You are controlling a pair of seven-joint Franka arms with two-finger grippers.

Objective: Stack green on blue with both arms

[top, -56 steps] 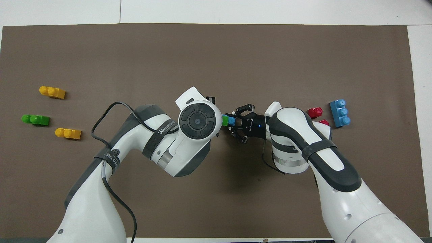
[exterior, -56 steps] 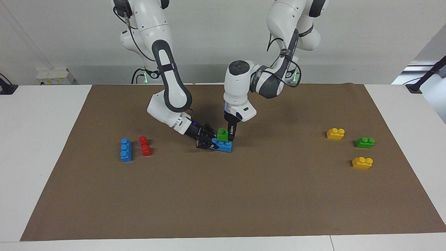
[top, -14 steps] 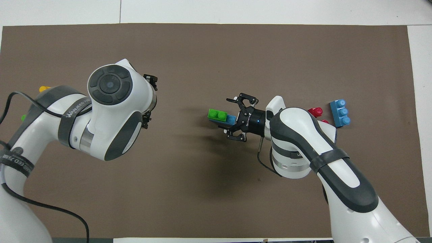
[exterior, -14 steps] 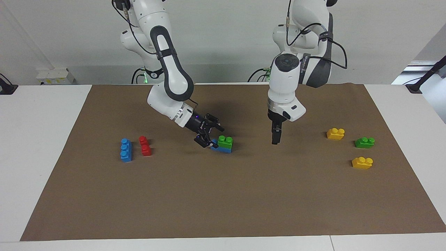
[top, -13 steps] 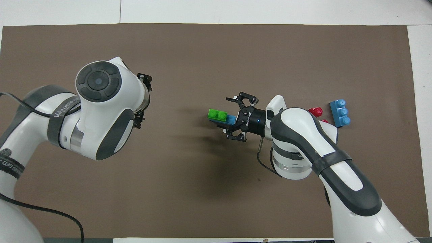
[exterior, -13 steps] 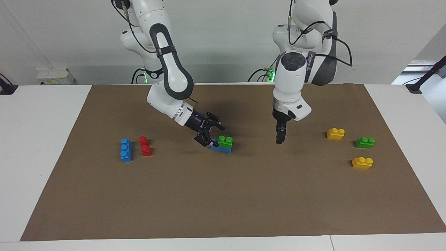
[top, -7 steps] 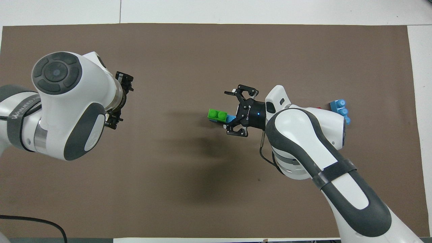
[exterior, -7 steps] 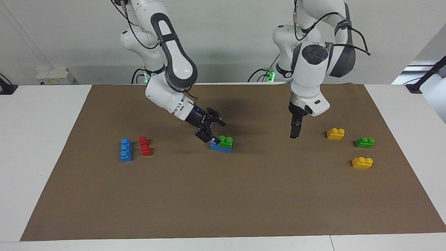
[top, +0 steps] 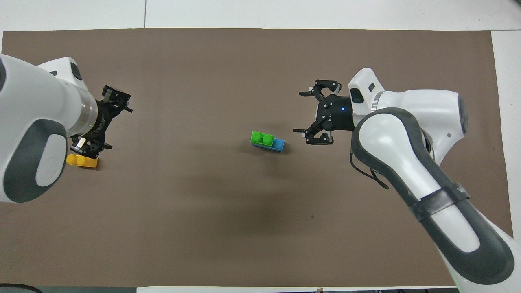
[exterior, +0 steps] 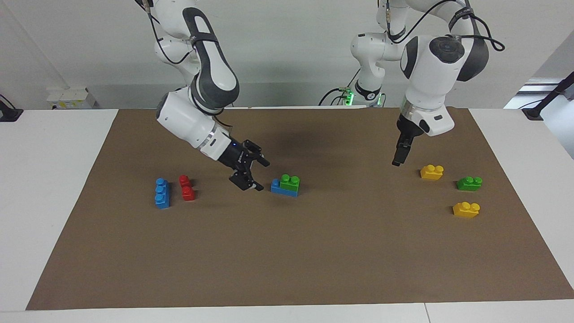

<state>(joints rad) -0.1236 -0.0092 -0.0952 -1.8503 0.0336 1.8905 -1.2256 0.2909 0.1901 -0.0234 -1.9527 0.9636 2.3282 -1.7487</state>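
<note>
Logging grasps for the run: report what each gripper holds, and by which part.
Nothing is held. The right gripper is open beside the green-on-blue stack; the left gripper hangs empty near a yellow brick.

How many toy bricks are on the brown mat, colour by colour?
Blue: 2 – one loose, one under the stacked green brick
Green: 2 – one stacked, one loose
Yellow: 2
Red: 2
Total: 8 bricks

My facing view sits high across the tabletop (exterior: 54,179), looking at both arm bases, my overhead view looks steeply down from the robots' end, both set well back, sharing the brown mat (top: 244,61), half a turn apart.
</note>
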